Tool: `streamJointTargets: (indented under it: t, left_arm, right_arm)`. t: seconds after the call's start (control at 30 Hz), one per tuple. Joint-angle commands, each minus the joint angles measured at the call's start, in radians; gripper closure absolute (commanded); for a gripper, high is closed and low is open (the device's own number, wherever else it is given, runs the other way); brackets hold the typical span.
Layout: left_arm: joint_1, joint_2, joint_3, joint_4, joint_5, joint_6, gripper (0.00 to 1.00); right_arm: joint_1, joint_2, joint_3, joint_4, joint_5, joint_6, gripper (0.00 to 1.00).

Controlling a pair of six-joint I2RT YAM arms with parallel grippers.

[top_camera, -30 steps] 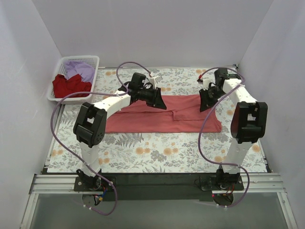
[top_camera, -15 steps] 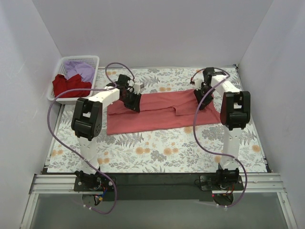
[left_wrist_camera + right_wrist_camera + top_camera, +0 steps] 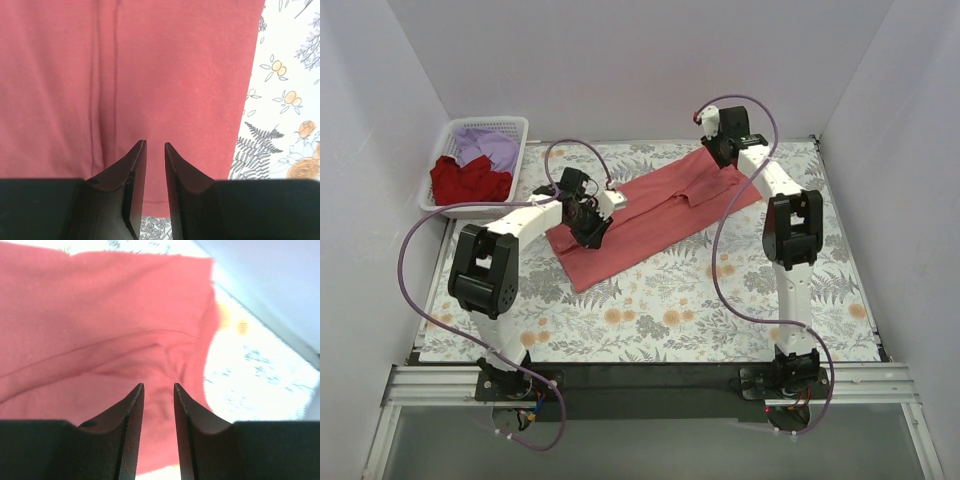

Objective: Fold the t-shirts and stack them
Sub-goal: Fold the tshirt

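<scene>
Evidently left gripper (image 3: 155, 146) and right gripper (image 3: 158, 386), jaws part open over opposite ends of the coral-red t-shirt (image 3: 650, 215), are readying it for folding.

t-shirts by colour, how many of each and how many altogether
coral-red t-shirt: 1
dark red t-shirt: 1
lavender t-shirt: 1
total: 3

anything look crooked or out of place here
Yes: the coral-red t-shirt lies askew, running diagonally across the floral cloth from near left to far right instead of square to its edges. Nothing looks spilled or damaged.
</scene>
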Motion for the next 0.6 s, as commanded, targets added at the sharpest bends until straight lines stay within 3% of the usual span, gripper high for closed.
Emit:
streamJointTargets:
  t: [0.0, 0.27, 0.4, 0.5, 0.57]
  left_arm:
    - [-0.047, 0.003, -0.052, 0.050, -0.050, 0.092, 0.80]
    - [-0.161, 0.051, -0.162, 0.082, -0.220, 0.153, 0.81]
    - [-0.238, 0.026, -0.196, -0.011, -0.196, 0.130, 0.83]
    - [-0.378, 0.000, -0.225, -0.077, -0.131, 0.051, 0.84]
    - [-0.535, -0.006, -0.213, -0.090, -0.082, -0.009, 0.84]
  right_arm:
    - [-0.020, -0.199, -0.073, 0.131, 0.020, -0.019, 0.63]
    - [-0.038, -0.357, -0.199, 0.023, -0.041, 0.014, 0.61]
    - [-0.083, -0.403, -0.208, -0.102, -0.112, 0.065, 0.62]
    - [-0.104, -0.437, -0.251, -0.178, -0.187, 0.085, 0.62]
    - [-0.112, -0.458, -0.307, -0.208, -0.221, 0.087, 0.62]
